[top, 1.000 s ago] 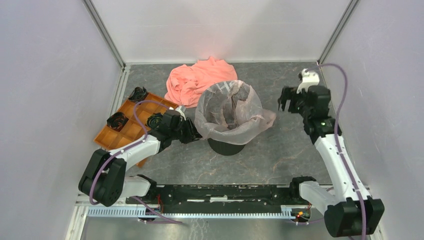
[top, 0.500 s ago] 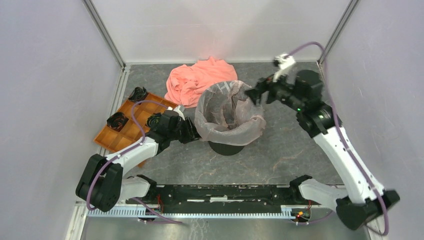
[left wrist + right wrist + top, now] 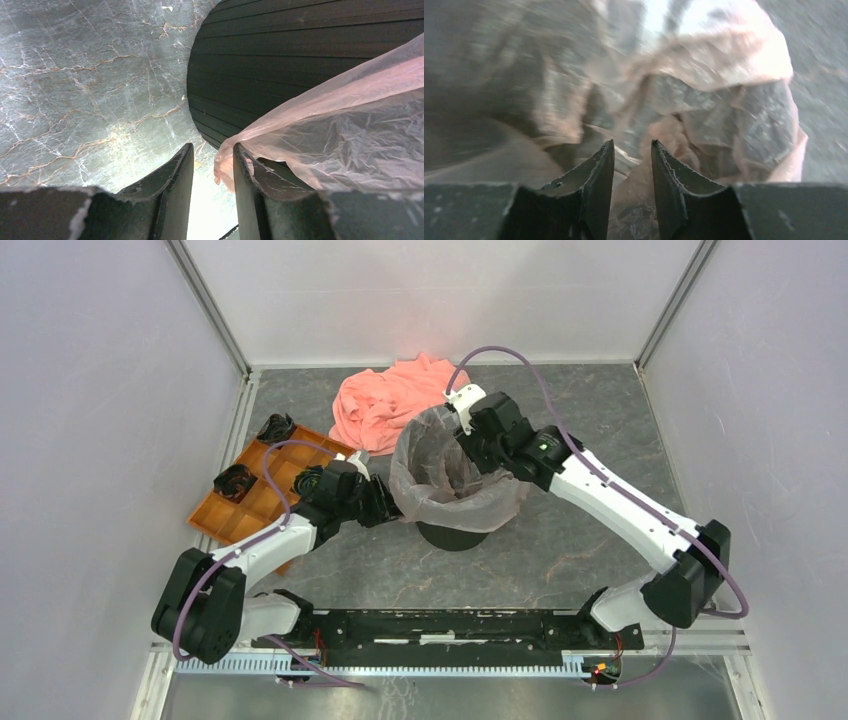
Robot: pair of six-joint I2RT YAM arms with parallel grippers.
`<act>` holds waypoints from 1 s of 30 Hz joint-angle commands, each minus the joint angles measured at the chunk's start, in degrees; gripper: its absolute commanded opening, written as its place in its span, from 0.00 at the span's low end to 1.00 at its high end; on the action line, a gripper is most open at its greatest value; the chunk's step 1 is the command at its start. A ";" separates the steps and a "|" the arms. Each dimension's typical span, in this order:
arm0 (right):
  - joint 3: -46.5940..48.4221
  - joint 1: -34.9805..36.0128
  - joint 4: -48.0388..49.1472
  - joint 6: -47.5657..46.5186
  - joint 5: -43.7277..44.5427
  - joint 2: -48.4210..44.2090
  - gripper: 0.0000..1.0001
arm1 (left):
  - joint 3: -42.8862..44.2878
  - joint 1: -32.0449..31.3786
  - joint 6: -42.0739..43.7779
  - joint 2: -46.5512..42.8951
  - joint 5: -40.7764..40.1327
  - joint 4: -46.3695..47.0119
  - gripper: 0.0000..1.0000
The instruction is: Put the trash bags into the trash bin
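The black trash bin [image 3: 455, 533] stands mid-table with the pale pink trash bag [image 3: 420, 455] lining it and draped over its rim. My left gripper [image 3: 388, 505] sits low against the bin's left side. In the left wrist view its jaws [image 3: 212, 147] are part open, and the bag's hem [image 3: 350, 130] hangs between them against the right fingertip in front of the ribbed bin wall [image 3: 280, 50]. My right gripper [image 3: 478, 462] reaches down into the bin's mouth. It [image 3: 632, 143] is open by a narrow gap, with crumpled bag film [image 3: 724, 100] blurred below it.
A salmon-orange cloth [image 3: 385, 405] lies heaped behind the bin. An orange compartment tray [image 3: 225, 518] holding dark rolls [image 3: 235, 480] lies left of the left arm. Walls enclose the table on the left, back and right.
The right arm swung from the far right to over the bin's mouth and its jaws narrowed. The bag's right flap now lies closer to the bin. The left arm has barely moved.
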 commanded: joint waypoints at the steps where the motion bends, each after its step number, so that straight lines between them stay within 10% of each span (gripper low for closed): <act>1: 3.89 2.35 -7.17 -0.52 21.35 2.43 0.37 | 0.84 0.07 2.05 -0.56 -0.72 -0.40 0.41; 30: 9.81 6.72 17.01 -3.75 23.40 12.83 0.38 | 1.71 0.05 2.48 -3.66 -1.06 -3.05 0.42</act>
